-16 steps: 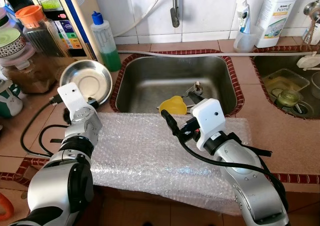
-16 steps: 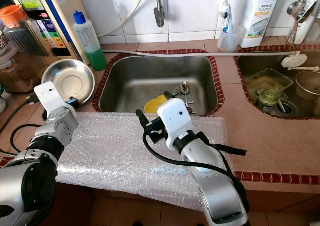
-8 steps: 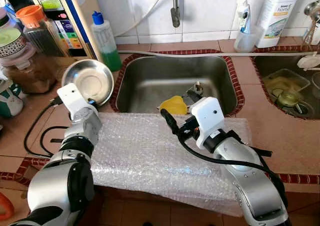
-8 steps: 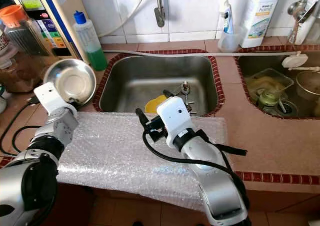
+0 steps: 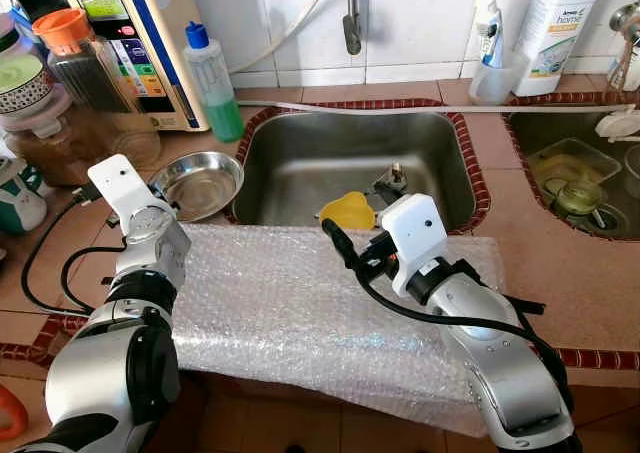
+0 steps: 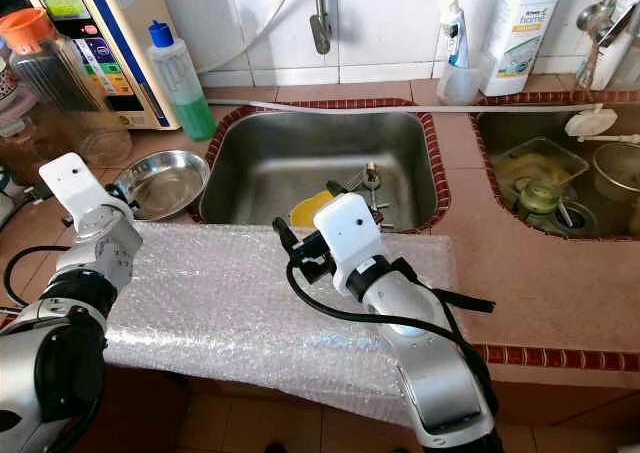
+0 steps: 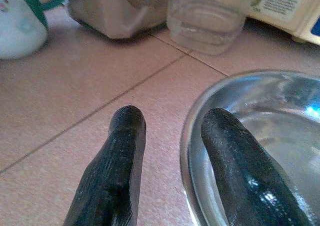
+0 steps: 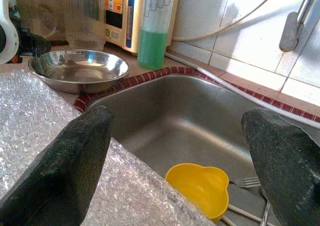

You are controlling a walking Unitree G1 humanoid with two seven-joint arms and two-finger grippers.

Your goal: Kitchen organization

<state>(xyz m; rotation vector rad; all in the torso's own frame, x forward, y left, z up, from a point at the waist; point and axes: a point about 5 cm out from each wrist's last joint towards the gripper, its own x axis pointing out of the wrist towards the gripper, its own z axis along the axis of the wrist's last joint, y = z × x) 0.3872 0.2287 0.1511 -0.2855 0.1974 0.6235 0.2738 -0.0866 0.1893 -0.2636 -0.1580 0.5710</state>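
Observation:
A steel bowl (image 5: 200,181) rests flat on the tiled counter left of the sink (image 5: 300,163). My left gripper (image 7: 172,118) is open at its near rim, one finger inside the bowl (image 7: 260,136) and one outside on the tile. A sheet of bubble wrap (image 5: 270,293) covers the counter's front edge. My right gripper (image 8: 175,156) hovers over the wrap at the sink's front lip, open wide and holding nothing. A yellow cup (image 5: 347,210) lies in the sink beside some cutlery (image 5: 395,178).
A green soap bottle (image 5: 212,83), a water purifier (image 5: 130,33) and jars (image 5: 75,63) crowd the back left. A white mug (image 7: 20,16) stands near the left gripper. Black cables (image 5: 50,273) trail on the counter. A second basin (image 5: 575,173) with dishes is at right.
The steel bowl has gone from tilted up on its edge to lying flat. My left wrist has swung to the left. The right arm has hardly moved.

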